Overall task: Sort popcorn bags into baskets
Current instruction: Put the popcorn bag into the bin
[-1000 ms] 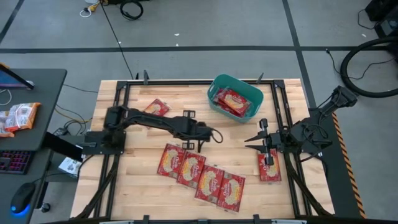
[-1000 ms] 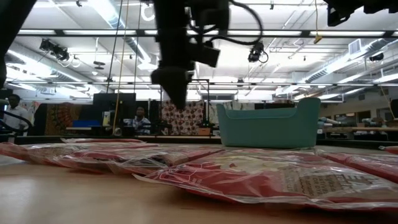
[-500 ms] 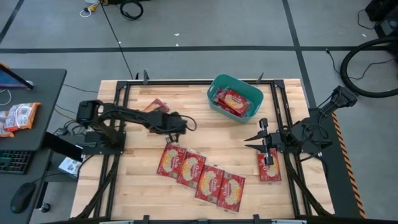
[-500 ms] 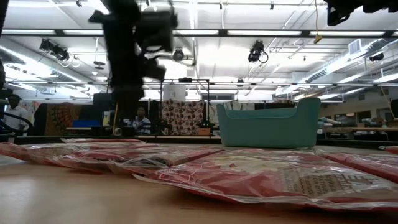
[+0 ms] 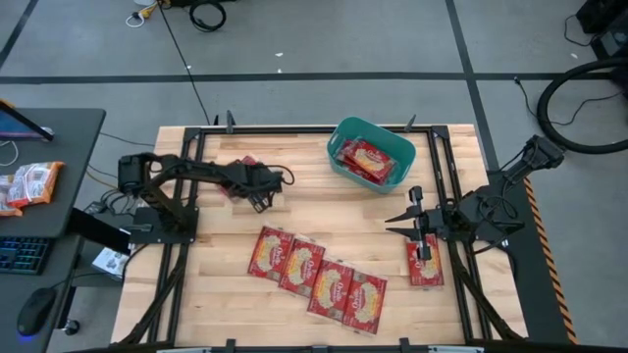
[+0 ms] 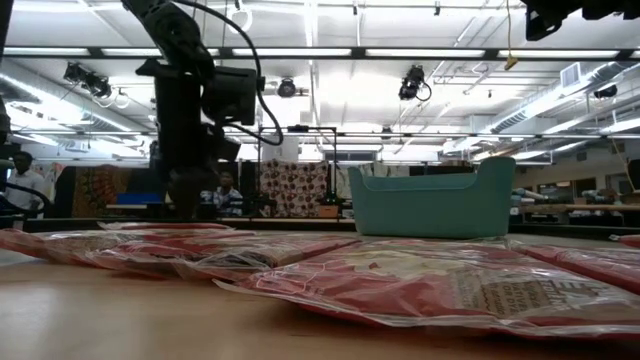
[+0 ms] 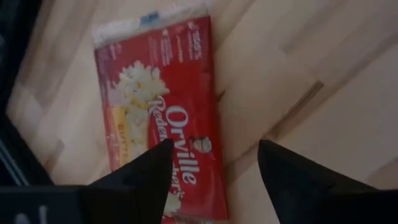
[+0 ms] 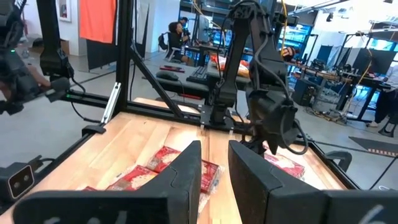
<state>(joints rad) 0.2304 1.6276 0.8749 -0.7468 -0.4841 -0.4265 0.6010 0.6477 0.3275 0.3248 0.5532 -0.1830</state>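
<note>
My left gripper hovers open over one red popcorn bag that lies flat on the wood at the table's far left; its fingers stand above the bag without touching it. The teal basket stands at the far middle with popcorn bags inside. Several more bags lie in a row near the front. Another bag lies at the right, under my right arm. My right gripper waits there, its fingers a narrow gap apart with nothing between them.
Black frame rails run along the table's left, right and far sides. A desk at the left holds orange-and-white snack packets and a keyboard. In the low view, people show in the room behind. Bare wood lies between basket and bag row.
My left gripper has swung from the table's middle toward the left and far edges and now stands over the lone bag at the far left. The bags and the basket have stayed where they were.
</note>
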